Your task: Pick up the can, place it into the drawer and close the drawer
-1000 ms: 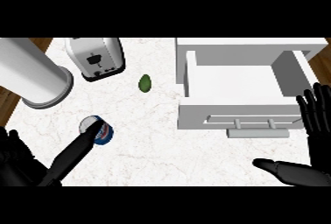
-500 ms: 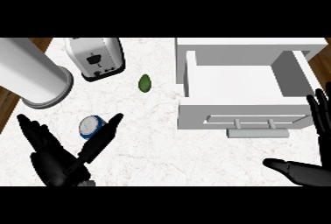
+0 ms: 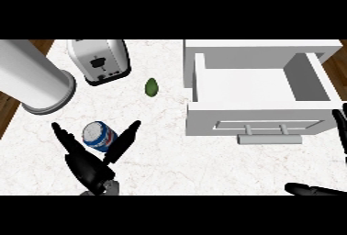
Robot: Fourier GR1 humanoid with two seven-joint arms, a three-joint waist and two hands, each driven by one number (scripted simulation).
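Two hands show at the lower edge. Left hand (image 3: 92, 166): fingers straight and spread wide, one on each side of the can (image 3: 99, 136), holding nothing; contact with the can cannot be determined. The can stands upright on the white marble tabletop (image 3: 176, 160), well apart from the drawer (image 3: 261, 94). The drawer stands pulled out at right, its handle (image 3: 271, 137) facing the lower edge. Right hand (image 3: 322, 189): at the lower right corner, fingers straight, empty. A toaster (image 3: 100, 60), a grey cylinder (image 3: 30, 75) and a small green item (image 3: 152, 86) stand further back.
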